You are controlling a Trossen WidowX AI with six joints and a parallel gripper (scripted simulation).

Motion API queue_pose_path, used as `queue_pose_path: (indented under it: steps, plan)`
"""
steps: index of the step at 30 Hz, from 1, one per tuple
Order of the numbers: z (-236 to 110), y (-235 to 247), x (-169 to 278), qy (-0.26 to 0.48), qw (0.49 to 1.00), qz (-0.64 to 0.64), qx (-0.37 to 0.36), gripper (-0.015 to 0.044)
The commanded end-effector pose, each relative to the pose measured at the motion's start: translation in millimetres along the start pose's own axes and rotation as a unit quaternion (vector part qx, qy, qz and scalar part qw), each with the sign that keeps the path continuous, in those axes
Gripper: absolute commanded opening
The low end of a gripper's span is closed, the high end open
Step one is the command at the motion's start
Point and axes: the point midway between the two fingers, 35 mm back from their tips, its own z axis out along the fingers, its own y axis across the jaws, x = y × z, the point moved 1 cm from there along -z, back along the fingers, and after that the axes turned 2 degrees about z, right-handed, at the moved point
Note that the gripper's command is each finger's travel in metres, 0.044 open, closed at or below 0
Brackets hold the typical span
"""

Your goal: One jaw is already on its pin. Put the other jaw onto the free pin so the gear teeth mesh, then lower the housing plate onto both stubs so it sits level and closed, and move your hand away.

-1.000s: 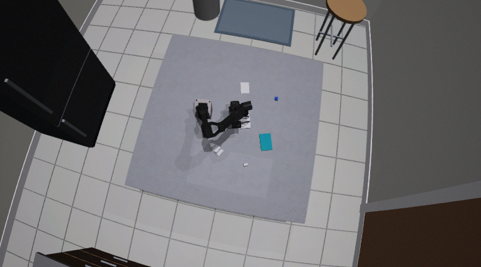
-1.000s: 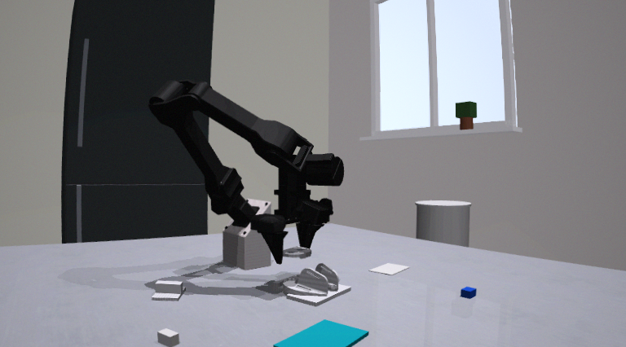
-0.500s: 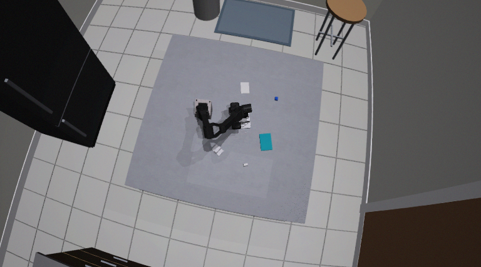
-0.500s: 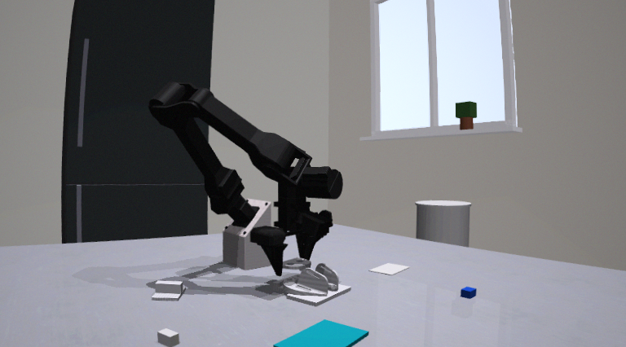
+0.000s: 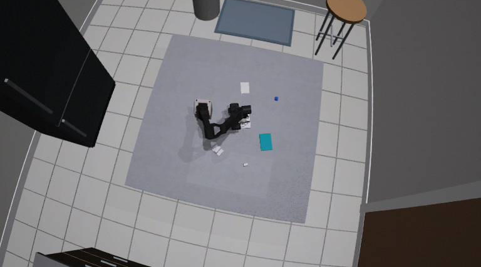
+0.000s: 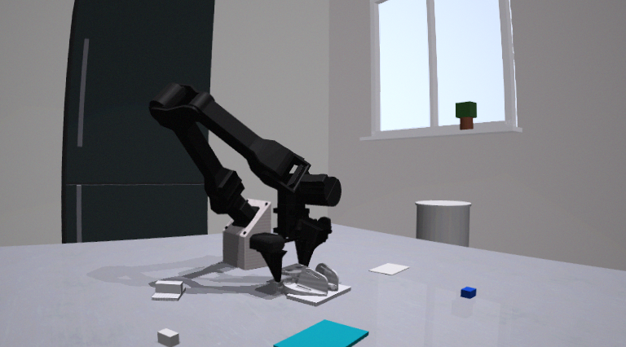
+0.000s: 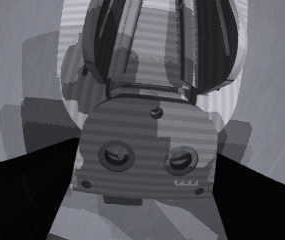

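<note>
With the white base [image 5: 247,126] [image 6: 315,299] as landmark, the gripper [image 5: 233,116] [image 6: 290,274] [image 7: 145,152] grips the housing plate [image 7: 149,122] by opposite edges at the base's near-arm end, probably leaving its two holes unobstructed for the stubs, behind the paired jaws [image 6: 310,281] [image 7: 227,45].

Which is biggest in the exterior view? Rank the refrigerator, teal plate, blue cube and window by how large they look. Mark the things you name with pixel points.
1. Refrigerator [image 6: 138,117]
2. Window [image 6: 403,66]
3. Teal plate [image 6: 323,335]
4. Blue cube [image 6: 468,292]
</note>
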Motion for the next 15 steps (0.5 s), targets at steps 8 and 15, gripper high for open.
queue_pose_path:
  steps: [8,15]
  plan:
    - [1.3,-0.6,-0.1,-0.001,1.0,-0.002,0.003,0.0351]
    - [2.9,-0.6,0.0,-0.001,1.0,-0.002,0.003,0.0351]
